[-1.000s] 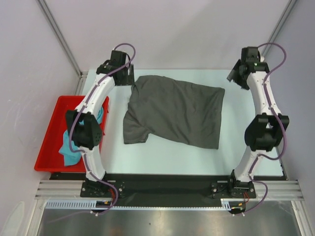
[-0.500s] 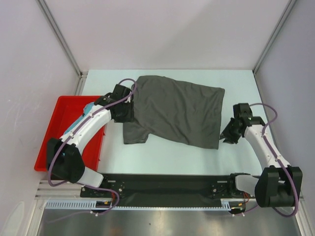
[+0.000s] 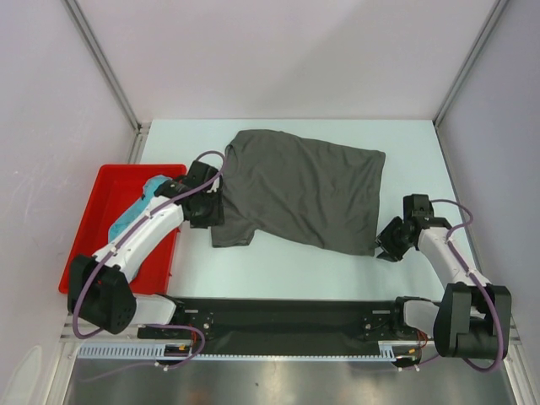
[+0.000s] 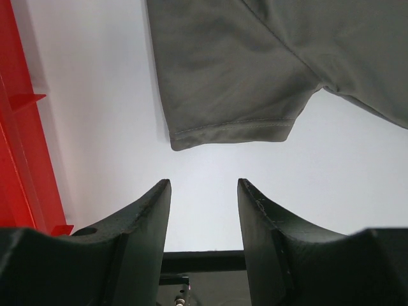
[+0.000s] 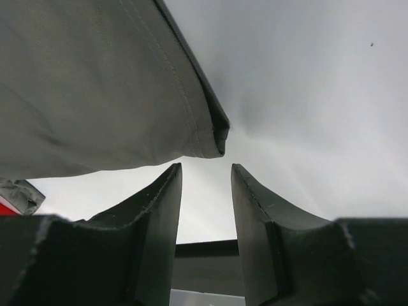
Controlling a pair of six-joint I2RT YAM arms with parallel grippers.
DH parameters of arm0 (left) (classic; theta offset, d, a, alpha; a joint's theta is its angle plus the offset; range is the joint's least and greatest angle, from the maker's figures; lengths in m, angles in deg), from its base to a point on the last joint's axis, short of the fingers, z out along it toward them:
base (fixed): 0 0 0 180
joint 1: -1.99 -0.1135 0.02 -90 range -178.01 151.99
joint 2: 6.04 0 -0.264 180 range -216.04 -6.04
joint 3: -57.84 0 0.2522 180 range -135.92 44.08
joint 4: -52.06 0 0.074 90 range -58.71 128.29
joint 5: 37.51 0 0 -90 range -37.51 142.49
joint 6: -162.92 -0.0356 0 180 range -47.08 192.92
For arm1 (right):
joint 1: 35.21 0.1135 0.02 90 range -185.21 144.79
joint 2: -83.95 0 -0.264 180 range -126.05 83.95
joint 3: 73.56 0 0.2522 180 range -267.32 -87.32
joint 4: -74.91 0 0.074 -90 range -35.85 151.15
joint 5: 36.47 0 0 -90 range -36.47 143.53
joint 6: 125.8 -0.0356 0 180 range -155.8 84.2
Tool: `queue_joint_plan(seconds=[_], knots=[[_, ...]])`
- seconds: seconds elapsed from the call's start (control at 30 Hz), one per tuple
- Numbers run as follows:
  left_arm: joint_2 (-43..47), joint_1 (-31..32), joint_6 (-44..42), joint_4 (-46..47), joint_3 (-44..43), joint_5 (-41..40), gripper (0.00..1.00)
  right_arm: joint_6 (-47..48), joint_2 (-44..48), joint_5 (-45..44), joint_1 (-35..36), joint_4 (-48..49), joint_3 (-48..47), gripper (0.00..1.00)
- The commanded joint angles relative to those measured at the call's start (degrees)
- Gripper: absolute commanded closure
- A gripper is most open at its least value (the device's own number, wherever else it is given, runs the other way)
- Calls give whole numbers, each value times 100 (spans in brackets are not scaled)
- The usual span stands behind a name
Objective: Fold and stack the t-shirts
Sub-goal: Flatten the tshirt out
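Grey t-shirt (image 3: 304, 190): spread mostly flat on the desk (image 3: 287, 266), lying a bit crooked between my two arms.
Teal t-shirt (image 3: 126, 224): bunched up in the red tray (image 3: 84, 253) at the left side, and my left arm hides part of it.
Left gripper (image 4: 204, 185): I've got it hovering by the grey shirt's near-left sleeve (image 4: 229, 121). The jaws are parted with nothing between them. The sleeve hem sits just ahead of the tips, apart from them as far as I can see.
Right gripper (image 5: 206, 167): low at the grey shirt's near-right corner (image 5: 213, 131). Jaws are parted here too and grasping nothing, with the hem corner just past the tips.
Fold status: nothing folded or stacked yet, from what I can see.
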Motion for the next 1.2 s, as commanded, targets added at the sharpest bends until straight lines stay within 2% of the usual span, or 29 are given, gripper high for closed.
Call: queue_joint_plan(seconds=[0.0,0.13,0.9,1.03,1.17], knots=[[191,24,78,1,50,-52,48,-173,41,112,-25,250,113,59],[253,24,52,18,94,-70,48,-218,76,68,-25,285,192,63],[86,24,-151,71,173,-307,48,-385,-671,-266,124,1049,456,68],[34,-11,-72,89,226,-430,47,-376,-785,-310,151,1102,430,83],[-11,-213,-54,194,357,-194,46,-218,-873,-424,168,954,307,93]])
